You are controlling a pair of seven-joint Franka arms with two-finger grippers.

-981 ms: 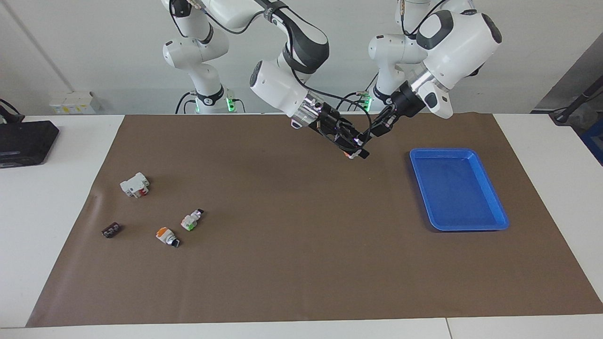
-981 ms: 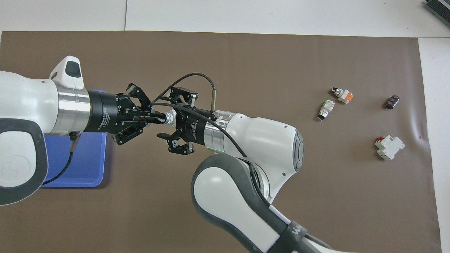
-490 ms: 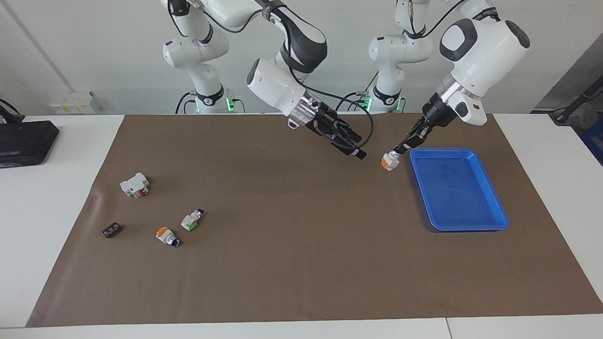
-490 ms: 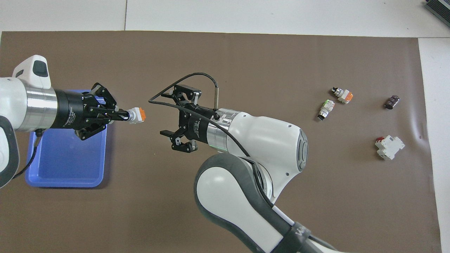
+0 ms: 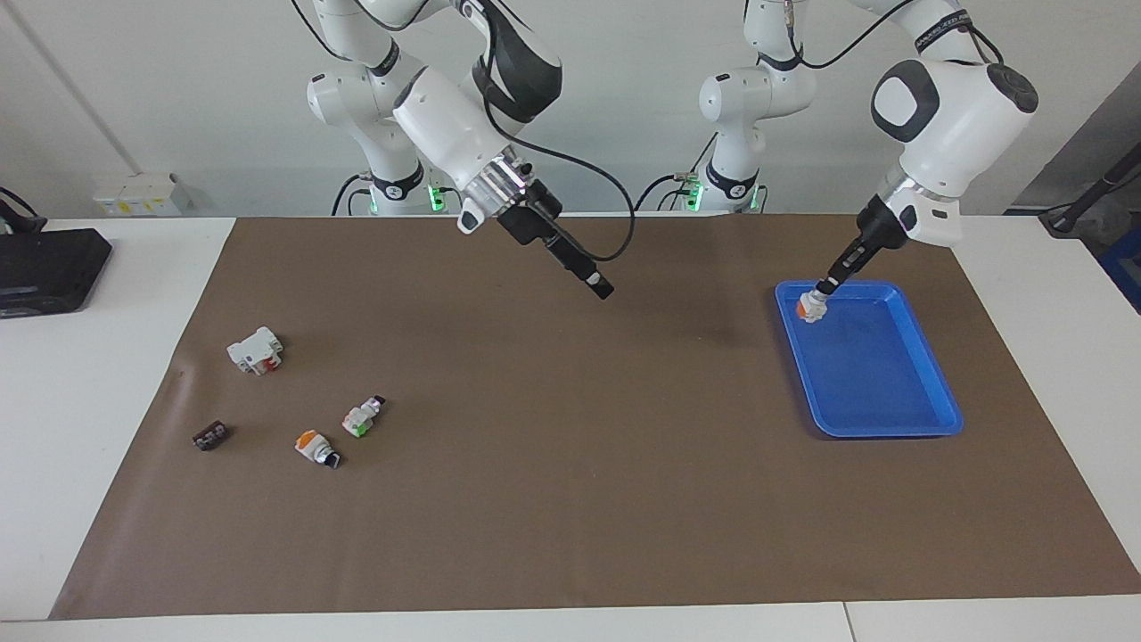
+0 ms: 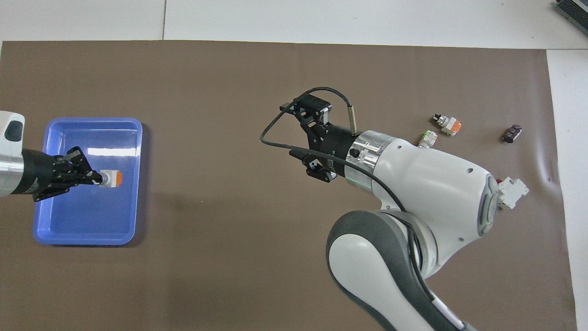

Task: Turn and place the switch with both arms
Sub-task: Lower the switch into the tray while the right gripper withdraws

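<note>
My left gripper point(image 5: 824, 287) is shut on the black-tipped end of the switch point(image 5: 809, 307), a small white body whose orange cap points away from the fingers. It holds the switch high over the blue tray point(image 5: 891, 432). In the overhead view the left gripper point(image 6: 97, 178) and the switch point(image 6: 111, 178) lie over the tray point(image 6: 92, 120). My right gripper point(image 5: 602, 287) is open and empty, up over the bare mat near the table's middle; it also shows in the overhead view point(image 6: 301, 133).
Toward the right arm's end of the mat lie a stubby orange-capped switch point(image 5: 314, 446), a white switch with a green face point(image 5: 361, 416), a white breaker with red point(image 5: 256, 349) and a small dark part point(image 5: 210, 436). A black box point(image 5: 49, 267) sits off the mat.
The right gripper let go of the switch and drew back toward the right arm's end. The left gripper carried the switch from the handover spot to over the blue tray.
</note>
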